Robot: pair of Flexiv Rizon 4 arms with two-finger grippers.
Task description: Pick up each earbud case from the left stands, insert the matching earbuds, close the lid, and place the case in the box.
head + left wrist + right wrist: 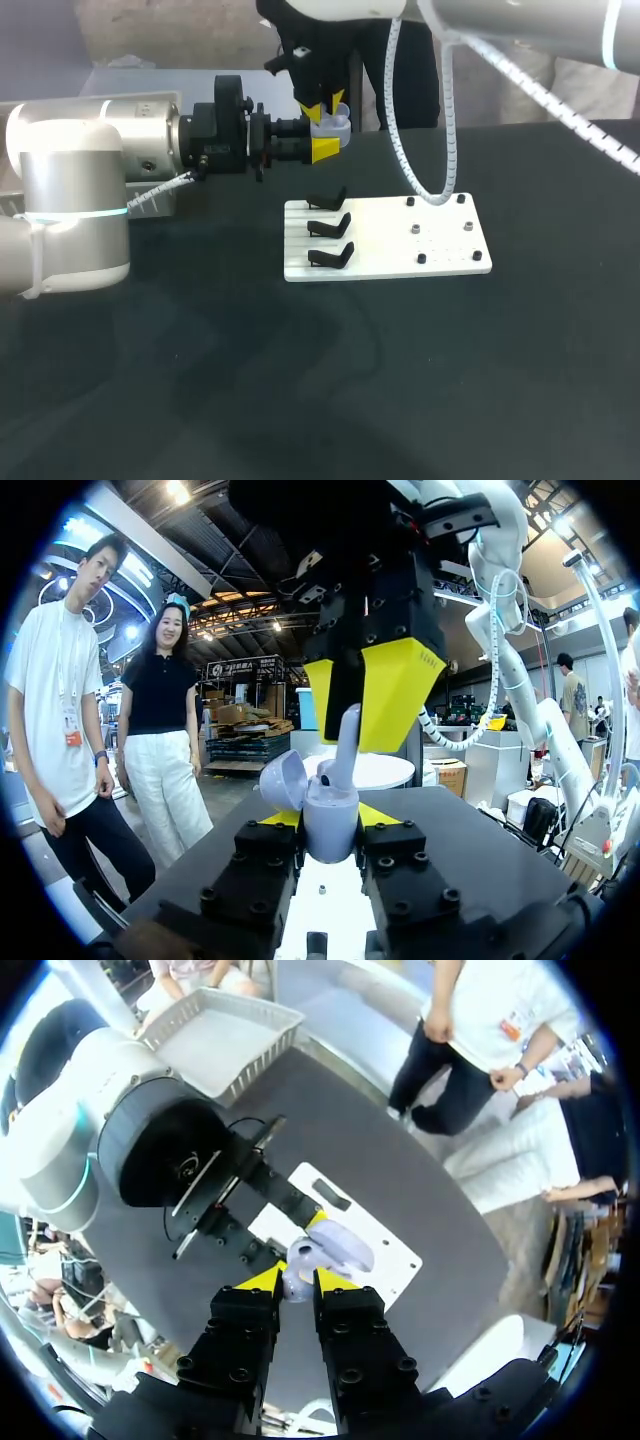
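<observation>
Left gripper [327,137]: clamped side-on around the earbud case [330,825], one yellow tip on each flank, holding it in the air above the table.
Case lid [285,780]: flipped open and tilted to one side.
Right gripper [297,1282]: straight down over the open case, tips drawn close on a pale stem.
Earbud [345,742]: that stem looks like one, though its lower end is hidden, with its foot at the case mouth.
Stands [330,223]: three black ones in a column on the white board [440,250], all bare.
Box [225,1030]: grey basket past the left arm, well apart from the case.
</observation>
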